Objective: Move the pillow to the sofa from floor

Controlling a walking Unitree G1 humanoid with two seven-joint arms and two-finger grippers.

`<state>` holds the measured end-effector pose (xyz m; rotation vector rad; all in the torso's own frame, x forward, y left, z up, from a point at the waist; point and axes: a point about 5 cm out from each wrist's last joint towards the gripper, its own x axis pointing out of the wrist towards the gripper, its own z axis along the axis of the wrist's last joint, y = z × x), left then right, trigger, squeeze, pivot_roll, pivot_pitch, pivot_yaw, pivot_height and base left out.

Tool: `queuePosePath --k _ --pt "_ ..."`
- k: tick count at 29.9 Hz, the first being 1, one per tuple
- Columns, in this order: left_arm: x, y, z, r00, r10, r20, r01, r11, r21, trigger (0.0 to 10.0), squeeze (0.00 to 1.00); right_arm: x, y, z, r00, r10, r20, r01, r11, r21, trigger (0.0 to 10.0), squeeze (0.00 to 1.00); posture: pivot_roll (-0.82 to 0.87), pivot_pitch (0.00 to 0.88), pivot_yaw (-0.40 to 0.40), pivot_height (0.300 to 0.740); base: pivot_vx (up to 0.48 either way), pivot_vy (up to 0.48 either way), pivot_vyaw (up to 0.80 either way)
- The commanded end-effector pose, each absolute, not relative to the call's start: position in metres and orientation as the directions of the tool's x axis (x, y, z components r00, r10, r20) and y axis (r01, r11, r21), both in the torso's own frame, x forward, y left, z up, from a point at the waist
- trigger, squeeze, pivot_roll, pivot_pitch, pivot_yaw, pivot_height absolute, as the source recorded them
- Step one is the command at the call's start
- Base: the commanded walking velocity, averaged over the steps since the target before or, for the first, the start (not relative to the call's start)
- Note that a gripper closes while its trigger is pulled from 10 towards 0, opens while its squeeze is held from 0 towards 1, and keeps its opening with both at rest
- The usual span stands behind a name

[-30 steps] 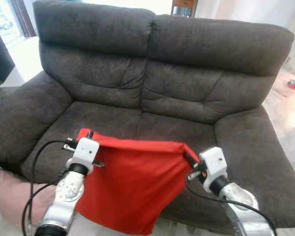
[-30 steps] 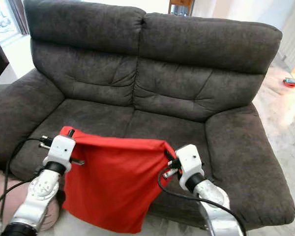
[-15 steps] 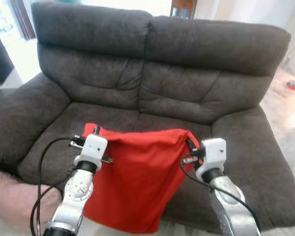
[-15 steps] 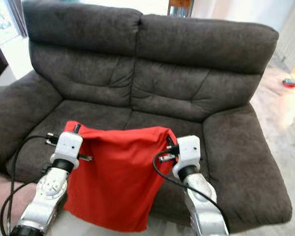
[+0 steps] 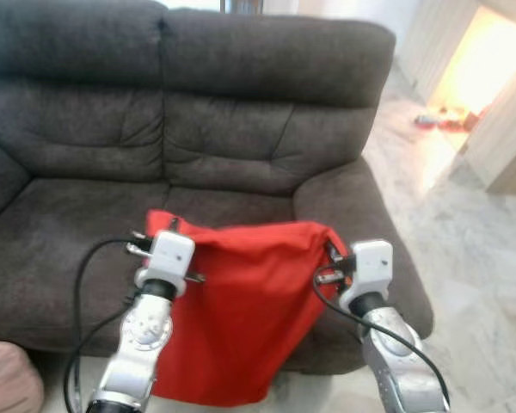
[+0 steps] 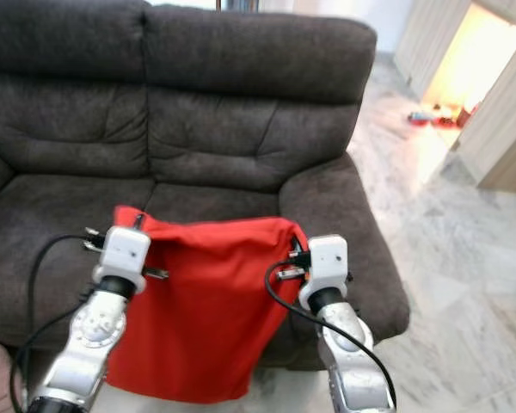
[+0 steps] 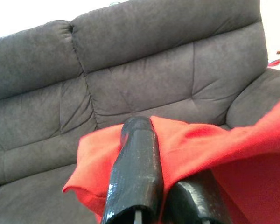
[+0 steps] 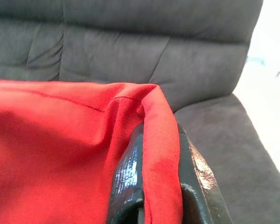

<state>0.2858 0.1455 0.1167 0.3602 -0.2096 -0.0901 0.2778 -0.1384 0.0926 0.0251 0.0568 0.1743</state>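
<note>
A red pillow (image 5: 241,310) hangs limp between my two arms, in front of the dark grey sofa (image 5: 241,103). My left gripper (image 5: 168,225) is shut on its upper left corner; in the left wrist view the black fingers (image 7: 137,172) pinch a fold of the red pillow (image 7: 200,144). My right gripper (image 5: 329,251) is shut on the upper right corner, and the right wrist view has the red pillow's edge (image 8: 161,140) clamped between both fingers (image 8: 128,177). The pillow's top edge is level with the seat cushions; its lower part hangs below the seat front.
A pink cushion (image 5: 9,379) lies on the floor at the lower left. The sofa's right armrest (image 5: 370,224) stands just beyond my right arm. Pale marble floor (image 5: 473,284) opens to the right, with small red items (image 5: 439,120) near a doorway.
The view has swung to the right, so the sofa sits further left and more floor shows on the right. Both grippers still hold the pillow, at about the same height.
</note>
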Motion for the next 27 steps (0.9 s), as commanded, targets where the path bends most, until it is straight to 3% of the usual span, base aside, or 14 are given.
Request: queuePosePath --k 1,15,27 --pt "0.287 0.148 0.138 0.951 -0.122 0.283 0.014 0.934 0.357 10.0 0.0 0.283 -0.134 0.112 0.983 0.18 0.039 -0.181 0.983 0.016 10.0 0.0 0.11 0.0 -0.069 0.738 0.0 0.0 0.0" --pt "0.284 0.144 0.178 0.88 -0.125 0.457 -0.04 0.942 0.334 10.0 0.0 0.288 -0.134 0.123 0.978 0.173 0.12 -0.175 0.985 0.009 10.0 0.0 0.12 0.0 -0.071 0.738 0.0 0.0 0.0" --pt "0.284 0.144 0.191 0.862 -0.147 0.484 -0.05 0.927 0.371 10.0 0.0 0.295 -0.128 0.149 0.954 0.192 0.229 -0.193 0.981 -0.016 10.0 0.0 0.13 0.0 -0.066 0.738 0.0 0.0 0.0"
